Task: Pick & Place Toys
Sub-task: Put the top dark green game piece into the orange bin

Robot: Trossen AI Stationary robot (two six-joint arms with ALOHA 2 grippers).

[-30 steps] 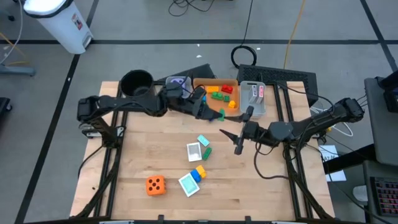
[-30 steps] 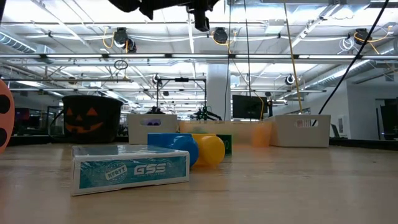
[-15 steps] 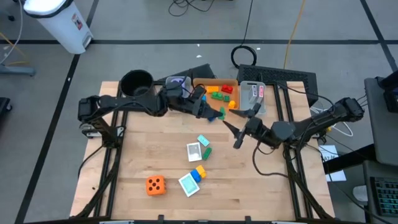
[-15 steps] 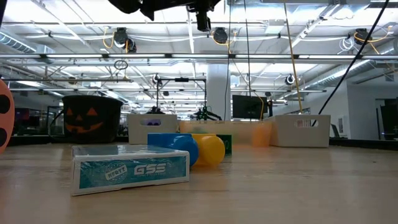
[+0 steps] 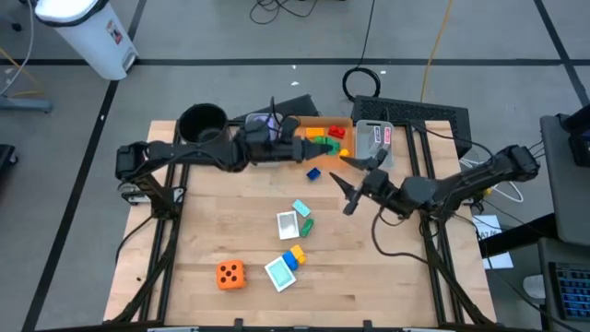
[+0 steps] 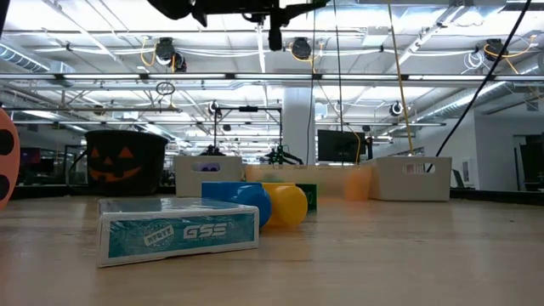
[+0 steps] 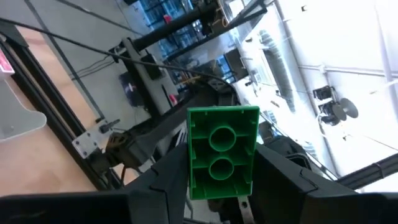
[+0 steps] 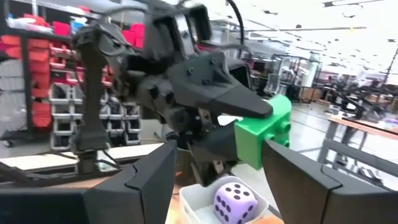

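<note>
Since the earlier frame the left gripper (image 5: 297, 148) has swung toward the bins, and it now hangs over the near rim of the orange bin (image 5: 304, 121) at the far edge of the table (image 5: 203, 231); a blue brick (image 5: 313, 172) now lies on the bare wood just below it.

Nearest the front edge, an orange dice (image 5: 230, 274) is seen toward the left corner, with a teal card (image 5: 278, 271) and a blue-and-yellow brick (image 5: 294, 257) beside it. Farther in, a white card (image 5: 289, 224), a green brick (image 5: 305, 224) and a second teal card (image 5: 301, 209) are grouped at the middle of the table.

The right gripper (image 5: 346, 192) is held above the table just right of the blue brick, its jaws spread and empty, pointed toward the bins.

A green brick (image 7: 222, 153) is pinched between the left gripper's jaws. Beyond, red, green and yellow bricks (image 5: 327, 136) lie in the orange bin, a purple dice (image 8: 235, 200) sits in a white bin, and a pink card (image 5: 387, 136) rests in the grey bin (image 5: 374, 146).
</note>
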